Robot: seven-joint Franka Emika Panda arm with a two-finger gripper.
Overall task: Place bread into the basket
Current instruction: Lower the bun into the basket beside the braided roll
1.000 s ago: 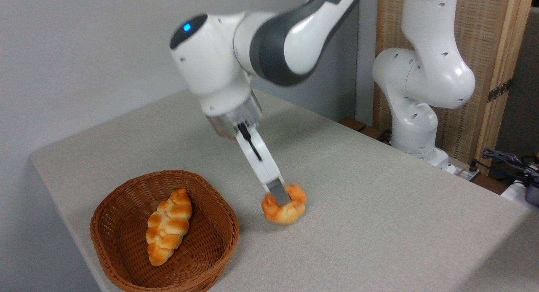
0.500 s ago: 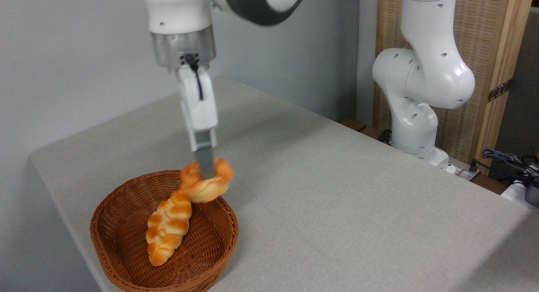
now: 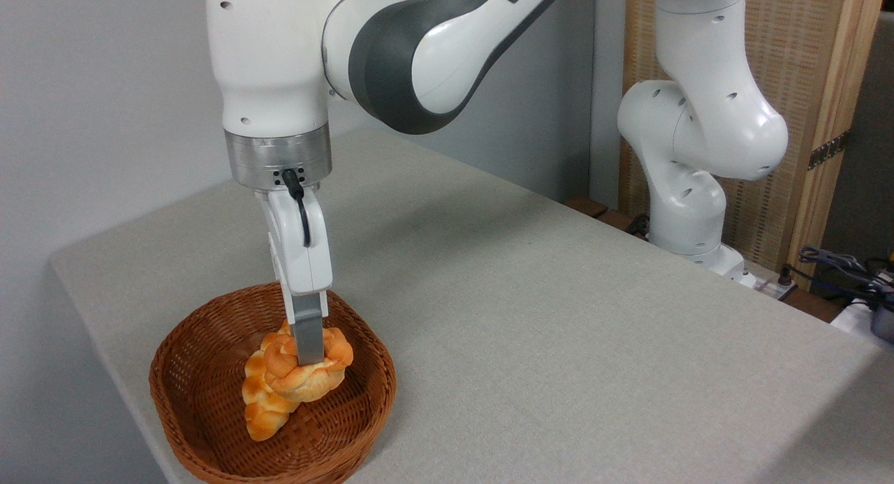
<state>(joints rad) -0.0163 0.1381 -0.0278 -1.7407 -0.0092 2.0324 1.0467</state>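
Fixed camera view here, looking down across the table corner; the small round knotted bun with the glossy orange-golden top [image 3: 307,370] sits inside the rim of the shallow round brown wicker basket [image 3: 174,372], lobed top facing up and a bit toward the camera, pale underside turned down; it's roundish so there's no real long axis, maybe slightly wider left to right; the two-finger gripper [image 3: 309,355] points straight down and is pinched onto the bun, the near grey finger pressed into its middle, the far one hidden behind it; the bun overlaps the upper end of the elongated braided golden loaf [image 3: 262,407] lying in the basket, can't tell if it's resting on it or just above; half a second ago the bun hung higher over the basket's back rim, a second ago it was on the table to the right of the basket; the table is a light grey cloth-like top [image 3: 559,316], plain grey wall behind, a wooden slatted panel [image 3: 817,86] and some cables [image 3: 838,267] off to the right.
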